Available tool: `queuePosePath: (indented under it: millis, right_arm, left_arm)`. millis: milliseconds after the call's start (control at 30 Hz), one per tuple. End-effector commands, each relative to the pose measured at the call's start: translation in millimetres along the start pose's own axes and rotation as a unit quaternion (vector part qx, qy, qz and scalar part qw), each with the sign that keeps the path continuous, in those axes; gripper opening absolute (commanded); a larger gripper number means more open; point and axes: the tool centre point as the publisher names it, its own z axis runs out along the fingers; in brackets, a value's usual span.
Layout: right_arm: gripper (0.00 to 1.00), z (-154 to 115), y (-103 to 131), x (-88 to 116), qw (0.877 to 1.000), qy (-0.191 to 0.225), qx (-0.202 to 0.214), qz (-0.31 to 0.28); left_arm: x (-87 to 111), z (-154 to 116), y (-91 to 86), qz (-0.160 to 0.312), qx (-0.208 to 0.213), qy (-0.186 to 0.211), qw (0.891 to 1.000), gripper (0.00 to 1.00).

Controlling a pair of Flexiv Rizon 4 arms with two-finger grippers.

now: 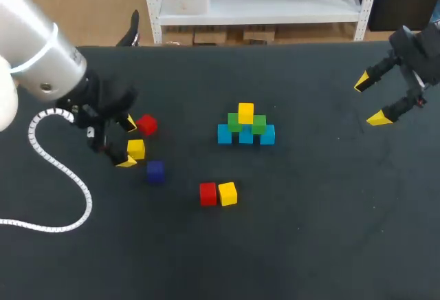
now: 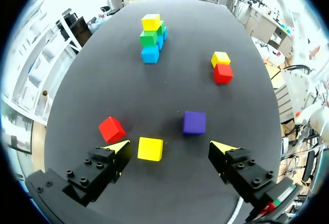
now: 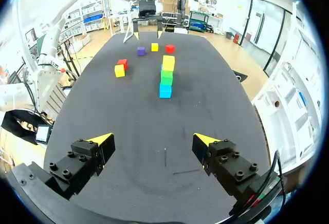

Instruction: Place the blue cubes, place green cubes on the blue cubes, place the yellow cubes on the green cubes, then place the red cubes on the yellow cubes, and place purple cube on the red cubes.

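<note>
left tool (image 2: pixel 171 147) open | yellow cube (image 2: pixel 150 148) between its fingers | right tool (image 3: pixel 154 141) open

Complete cube pyramid (image 1: pixel 245 126) at mid-table.
Left gripper (image 1: pixel 128 142) straddles a loose yellow cube (image 1: pixel 136 148); right gripper (image 1: pixel 369 99) hangs spread, well apart.

A stepped pile (image 1: pixel 245 126) is standing in the middle of the desk (image 1: pixel 323 231): three cubes carrying two, carrying one. A touching pair (image 1: pixel 218 193) is lying nearer the robot. Leftward, one cube (image 1: pixel 136 148) is lying between the left claw's (image 1: pixel 128 142) fingertips, a second cube (image 1: pixel 146 124) behind it, a third cube (image 1: pixel 155 170) before it.
</note>
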Motion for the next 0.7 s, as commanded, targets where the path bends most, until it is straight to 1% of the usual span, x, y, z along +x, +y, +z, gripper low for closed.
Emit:
queuePosePath:
  millis: [33, 133, 233, 500, 700]
  right_arm:
    - [1.00, 0, -1, 0, 1.000, -0.001, -0.001, -0.001]
    - [1.00, 0, -1, 0, 1.000, -0.001, -0.001, -0.001]
    - [1.00, 0, -1, 0, 1.000, -0.001, -0.001, -0.001]
    - [1.00, 0, -1, 0, 1.000, -0.001, -0.001, -0.001]
    - [1.00, 0, -1, 0, 1.000, -0.001, -0.001, -0.001]
  left_arm:
    - [8.3, 9, 7.1, 0.006, 0.001, -0.020, 1.000, 1.00]
    - [12.9, 13, 12.1, 0.014, 0.000, -0.018, 1.000, 1.00]
    - [16.8, 17, 18.0, 0.019, 0.002, -0.007, 1.000, 1.00]
    - [22.9, 20, 31.6, 0.043, 0.002, 0.012, 0.999, 1.00]
    - [25.0, 23, 36.0, 0.053, 0.004, 0.017, 0.998, 1.00]
